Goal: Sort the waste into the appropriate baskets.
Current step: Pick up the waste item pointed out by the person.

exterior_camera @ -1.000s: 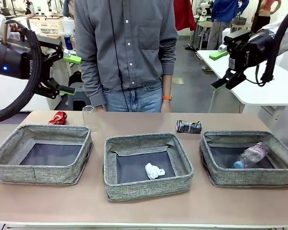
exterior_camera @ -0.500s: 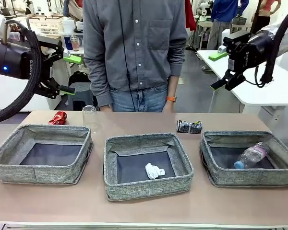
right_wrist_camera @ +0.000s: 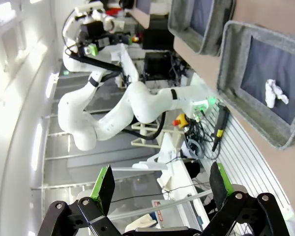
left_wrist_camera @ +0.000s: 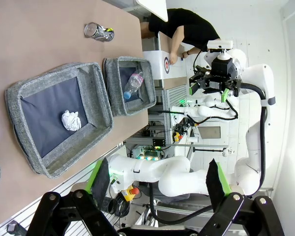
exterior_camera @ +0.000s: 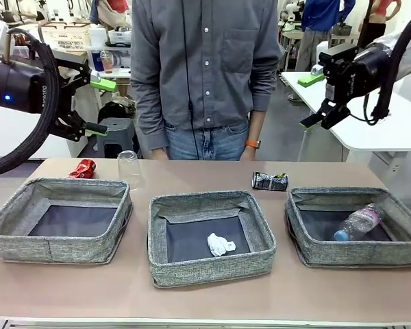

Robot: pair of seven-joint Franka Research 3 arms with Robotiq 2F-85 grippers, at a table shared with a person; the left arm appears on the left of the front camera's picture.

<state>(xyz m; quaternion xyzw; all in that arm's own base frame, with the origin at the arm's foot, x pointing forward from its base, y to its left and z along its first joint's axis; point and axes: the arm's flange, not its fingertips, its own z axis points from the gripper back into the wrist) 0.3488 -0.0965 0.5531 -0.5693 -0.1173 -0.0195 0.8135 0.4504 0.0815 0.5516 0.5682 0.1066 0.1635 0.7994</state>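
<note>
Three grey baskets stand in a row: left (exterior_camera: 55, 249), middle (exterior_camera: 212, 269), right (exterior_camera: 356, 255). A crumpled white tissue (exterior_camera: 220, 244) lies in the middle one, also seen as the tissue (left_wrist_camera: 71, 120) and the tissue (right_wrist_camera: 275, 93). The clear bottle (exterior_camera: 358, 222) with a blue cap lies in the right basket. Behind the baskets on the table are a crushed red can (exterior_camera: 83, 168), a clear cup (exterior_camera: 128, 168) and a dark-silver can (exterior_camera: 269, 181). My left gripper (exterior_camera: 101, 106) hangs open high at the left; my right gripper (exterior_camera: 308, 101) hangs open high at the right. Both hold nothing.
A person in a grey shirt (exterior_camera: 205, 68) stands at the far edge of the table, arms down. Bare tabletop (exterior_camera: 205, 301) runs in front of the baskets. The left wrist view shows the bottle (left_wrist_camera: 132, 83) and dark can (left_wrist_camera: 98, 32).
The person has stepped toward the picture's right. Both arms and all the waste stay where they were.
</note>
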